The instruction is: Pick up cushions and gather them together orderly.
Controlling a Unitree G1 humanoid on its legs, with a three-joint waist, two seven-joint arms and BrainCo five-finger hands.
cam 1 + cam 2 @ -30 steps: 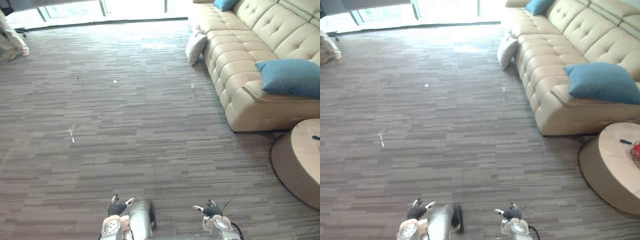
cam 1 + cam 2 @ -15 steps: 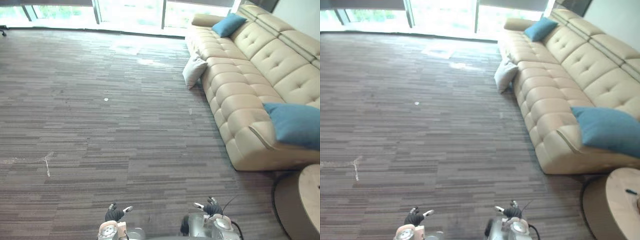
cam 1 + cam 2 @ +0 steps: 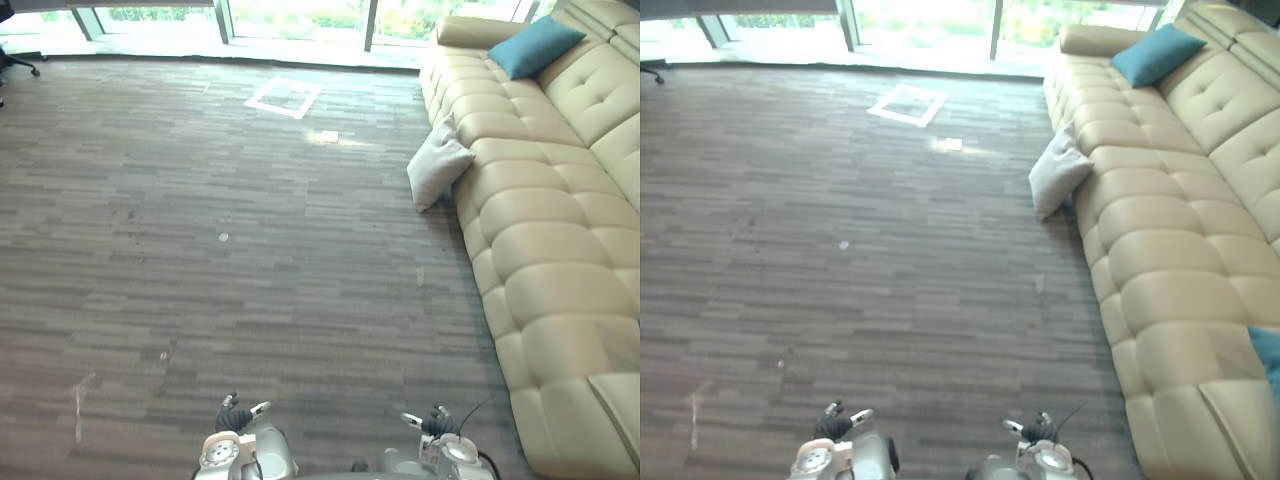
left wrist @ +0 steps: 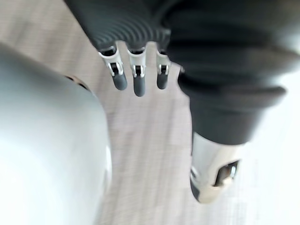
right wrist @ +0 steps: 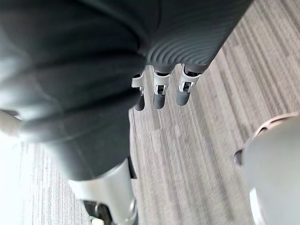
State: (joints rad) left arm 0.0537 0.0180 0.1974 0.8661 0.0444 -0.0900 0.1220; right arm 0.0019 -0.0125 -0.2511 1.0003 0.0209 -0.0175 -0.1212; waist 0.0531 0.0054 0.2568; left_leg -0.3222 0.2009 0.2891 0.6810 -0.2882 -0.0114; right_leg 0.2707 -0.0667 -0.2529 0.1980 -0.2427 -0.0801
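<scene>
Three cushions in view. First, a pale grey square fabric cushion (image 3: 437, 172): it stands on edge on the floor, leaning against the front of the long cream tufted leather sofa (image 3: 545, 250) and touching it, roughly a third of the way from the sofa's far end. Second, a teal square fabric cushion (image 3: 535, 45): it lies on the sofa seat at the far end, just beside the rolled armrest and propped against the backrest. Third, another teal cushion (image 3: 1268, 358): only one corner shows, on the sofa seat towards the near end, well apart from the other two. Grey-brown striped carpet floor (image 3: 200, 250): it carries a white square outline (image 3: 283, 97) near the bright window wall (image 3: 290, 15). Left hand (image 3: 236, 416): low in the head views, over the carpet, its fingers (image 4: 139, 84) straight and relaxed, grasping nothing. Right hand (image 3: 434, 424): low as well, nearer the sofa side, its fingers (image 5: 159, 96) likewise released and empty, well apart from every cushion.
</scene>
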